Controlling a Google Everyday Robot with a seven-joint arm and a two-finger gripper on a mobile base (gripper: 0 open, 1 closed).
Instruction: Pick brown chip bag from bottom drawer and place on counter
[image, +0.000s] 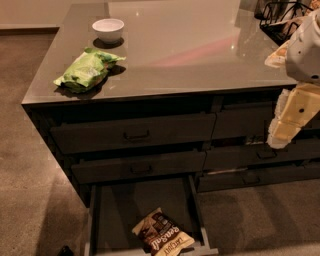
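1. Brown chip bag (163, 235): dark brown top, tan-yellow bottom, white lettering I can't read. It lies flat at the front of the open bottom drawer (132, 200).
2. Counter (190, 45): glossy grey-brown, with a light-green bag (86, 70) and a white bowl (108, 29) on it.
3. Gripper (290, 122): far right, by the upper drawers, well apart from the bag. It's open and empty.

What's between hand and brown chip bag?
Camera view: only closed drawer fronts and the right rail of the bottom drawer separate the brown chip bag from the hand, which hangs at right.
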